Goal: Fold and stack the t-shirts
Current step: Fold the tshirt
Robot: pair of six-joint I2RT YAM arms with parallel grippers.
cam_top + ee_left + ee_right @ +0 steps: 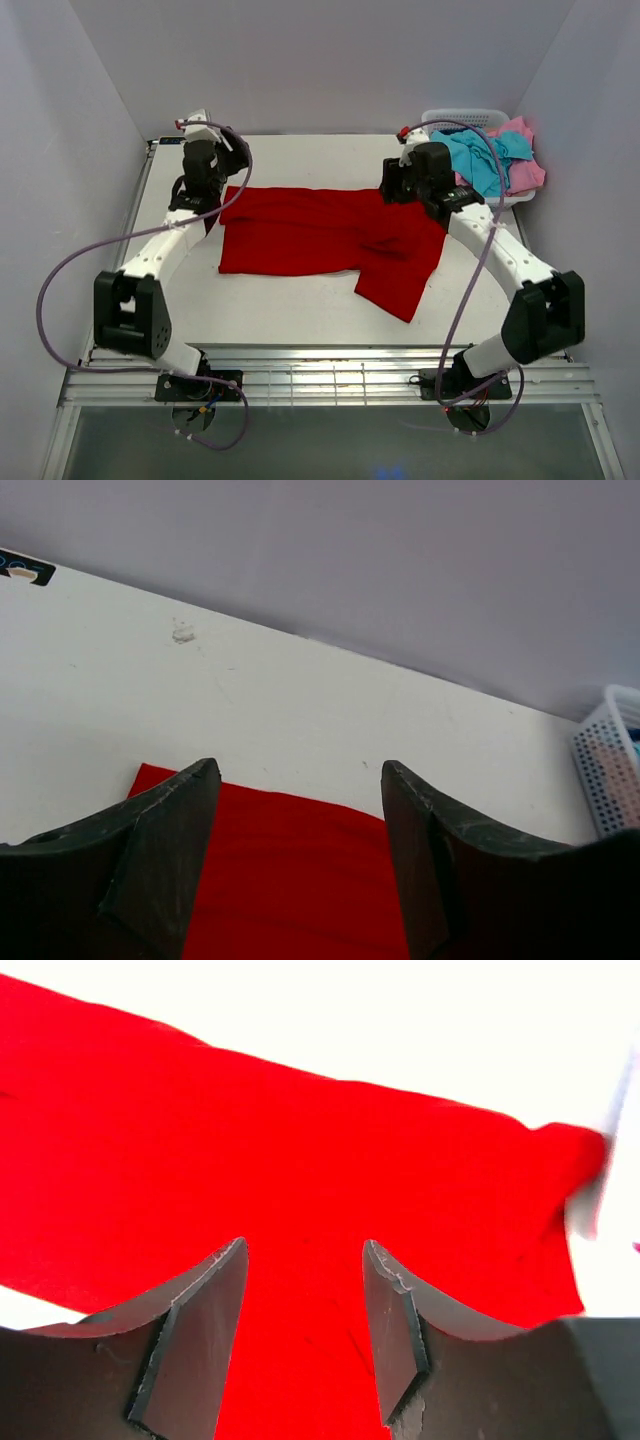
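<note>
In the basket [460, 116]: turquoise shirt [478, 160], pink shirt [527, 175].

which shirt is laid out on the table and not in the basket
The red t-shirt: it lies spread on the table, while the turquoise t-shirt and pink t-shirt sit bunched in the white basket.

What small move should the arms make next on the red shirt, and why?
Probably lower both and pinch the far edge of the red t-shirt. The left claw and the right claw are both open and empty, poised over the shirt near its far corners. The shirt lies spread out and is not yet folded, so a grasp seems the natural first step.
</note>
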